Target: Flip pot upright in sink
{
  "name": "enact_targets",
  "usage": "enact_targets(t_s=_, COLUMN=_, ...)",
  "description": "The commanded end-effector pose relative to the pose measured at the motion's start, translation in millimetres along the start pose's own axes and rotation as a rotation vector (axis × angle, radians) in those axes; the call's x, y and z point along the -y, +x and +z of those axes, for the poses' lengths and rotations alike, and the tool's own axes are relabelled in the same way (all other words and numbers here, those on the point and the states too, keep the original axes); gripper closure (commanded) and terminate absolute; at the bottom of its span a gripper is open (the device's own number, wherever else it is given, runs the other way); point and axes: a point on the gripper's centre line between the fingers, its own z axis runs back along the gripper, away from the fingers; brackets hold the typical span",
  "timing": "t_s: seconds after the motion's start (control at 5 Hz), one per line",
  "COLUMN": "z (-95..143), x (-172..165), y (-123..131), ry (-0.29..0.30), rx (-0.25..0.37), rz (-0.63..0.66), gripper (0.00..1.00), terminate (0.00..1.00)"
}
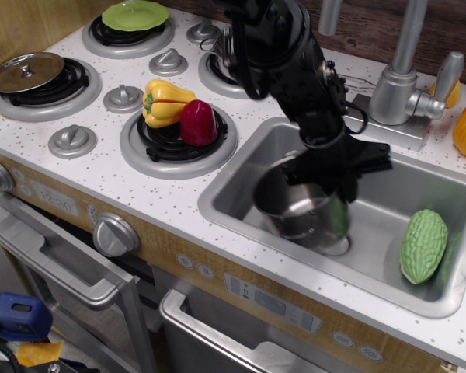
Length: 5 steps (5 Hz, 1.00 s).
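The shiny steel pot [297, 216] stands in the grey sink [234, 189], left of the middle, with its open mouth facing up and slightly toward the left. My black gripper [335, 189] reaches down from the upper left and is shut on the pot's right rim. The arm hides the far side of the rim. The pot's base is at or near the sink floor; I cannot tell whether it rests there.
A green bumpy gourd [423, 245] lies at the sink's right end. The faucet [398, 81] stands behind the sink. Yellow [163, 101] and red [196, 122] peppers sit on the near burner. A pot lid and a green plate [134, 14] are at the left.
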Motion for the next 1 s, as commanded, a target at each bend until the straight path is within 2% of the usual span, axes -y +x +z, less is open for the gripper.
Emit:
enact_targets(t_s=0.0, z=11.4, x=7.8, y=15.8, ry=0.102, rx=0.062, rz=-0.126, gripper=0.00, terminate=0.00)
enact_targets(t_s=0.6, z=11.4, x=7.8, y=15.8, ry=0.102, rx=0.062, rz=-0.126, gripper=0.00, terminate=0.00)
enact_targets(t_s=0.8, z=11.4, x=7.8, y=15.8, ry=0.102, rx=0.062, rz=-0.126, gripper=0.00, terminate=1.00)
